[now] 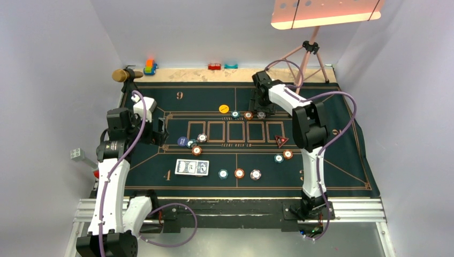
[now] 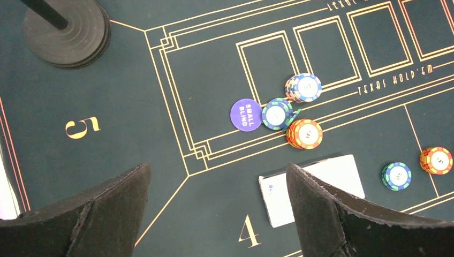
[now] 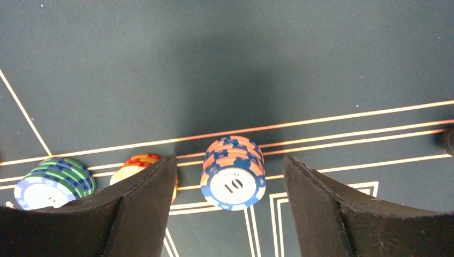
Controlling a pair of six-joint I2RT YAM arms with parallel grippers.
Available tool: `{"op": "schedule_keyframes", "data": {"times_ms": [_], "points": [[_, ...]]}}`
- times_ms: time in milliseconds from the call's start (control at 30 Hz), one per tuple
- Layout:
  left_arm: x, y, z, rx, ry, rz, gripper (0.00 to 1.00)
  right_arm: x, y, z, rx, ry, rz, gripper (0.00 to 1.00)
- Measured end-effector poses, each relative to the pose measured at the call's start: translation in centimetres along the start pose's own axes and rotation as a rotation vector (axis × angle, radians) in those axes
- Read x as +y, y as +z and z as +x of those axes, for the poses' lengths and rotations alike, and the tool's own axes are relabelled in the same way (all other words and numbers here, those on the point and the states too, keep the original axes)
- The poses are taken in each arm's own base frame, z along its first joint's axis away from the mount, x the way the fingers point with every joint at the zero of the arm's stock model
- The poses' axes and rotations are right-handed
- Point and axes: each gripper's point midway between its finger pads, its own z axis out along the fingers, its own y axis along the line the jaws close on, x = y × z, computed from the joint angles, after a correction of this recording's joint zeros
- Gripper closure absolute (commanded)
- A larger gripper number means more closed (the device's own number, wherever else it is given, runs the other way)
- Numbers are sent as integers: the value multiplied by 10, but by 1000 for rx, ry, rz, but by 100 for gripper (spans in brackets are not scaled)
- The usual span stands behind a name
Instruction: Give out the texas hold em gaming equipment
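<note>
On the dark green mat (image 1: pixel 342 160) lie blue-backed cards (image 1: pixel 191 167), a yellow disc (image 1: pixel 224 108), a navy disc (image 1: pixel 182 141) and a red triangle (image 1: pixel 281 141). At the far side stand teal (image 1: pixel 235 114), orange (image 1: pixel 248 115) and grey (image 1: pixel 260 114) chip stacks. My right gripper (image 1: pixel 260 104) hangs over the grey one. In the right wrist view this stack, marked 10 (image 3: pixel 233 172), sits between the open fingers of the right gripper (image 3: pixel 229 160) with a gap on each side. My left gripper (image 2: pixel 218 168) is open above bare mat, the cards (image 2: pixel 275 201) partly behind its right finger.
Three chip stacks (image 1: pixel 196 144) cluster by the navy disc, three more (image 1: pixel 239 173) line the near side, two (image 1: pixel 284 156) sit near the triangle. A black stand base (image 2: pixel 67 32) is at the mat's left corner. Small toys (image 1: pixel 150 66) and a tripod (image 1: pixel 311 51) stand behind the mat.
</note>
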Motion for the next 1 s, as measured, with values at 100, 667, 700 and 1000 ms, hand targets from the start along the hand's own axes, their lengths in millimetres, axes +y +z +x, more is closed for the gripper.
{"op": "schedule_keyframes", "data": {"times_ms": [100, 667, 700, 1000], "points": [[0, -1, -1, -5, 2, -1, 0, -1, -11, -4, -12, 4, -3, 24], [-1, -2, -1, -10, 4, -2, 0, 20, -162, 174, -45, -277, -247, 7], [-1, -2, -2, -10, 4, -1, 0, 14, -158, 187, -16, -286, -239, 7], [-1, -2, -1, -10, 5, -1, 0, -11, -143, 258, 106, -304, -223, 7]]}}
